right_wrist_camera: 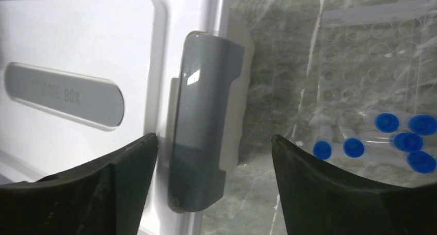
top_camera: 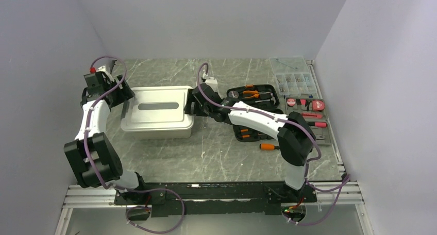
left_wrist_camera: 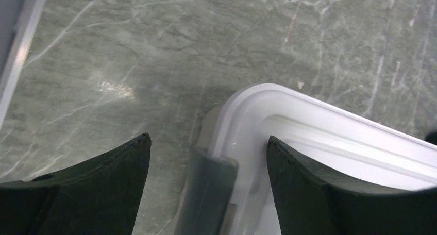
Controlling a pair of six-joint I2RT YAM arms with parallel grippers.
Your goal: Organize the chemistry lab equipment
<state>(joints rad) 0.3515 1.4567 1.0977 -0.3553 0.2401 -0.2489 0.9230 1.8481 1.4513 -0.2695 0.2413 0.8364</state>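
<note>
Smooth white plastic box (top_camera: 157, 116), rounded grey latch (right_wrist_camera: 201, 121), blue-capped clear vials (right_wrist_camera: 406, 141)

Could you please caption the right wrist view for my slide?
Open right hand frames the grey latch of the storage box, blue-capped vials lying nearby.

The storage box (top_camera: 157, 111) is white with a grey latch (right_wrist_camera: 201, 127), the desk (top_camera: 221, 152) grey-green marbled with pale veins, the vial caps (right_wrist_camera: 386, 122) bright blue, the fingers (right_wrist_camera: 330, 194) black, the tool handles (top_camera: 252, 94) orange.
</note>
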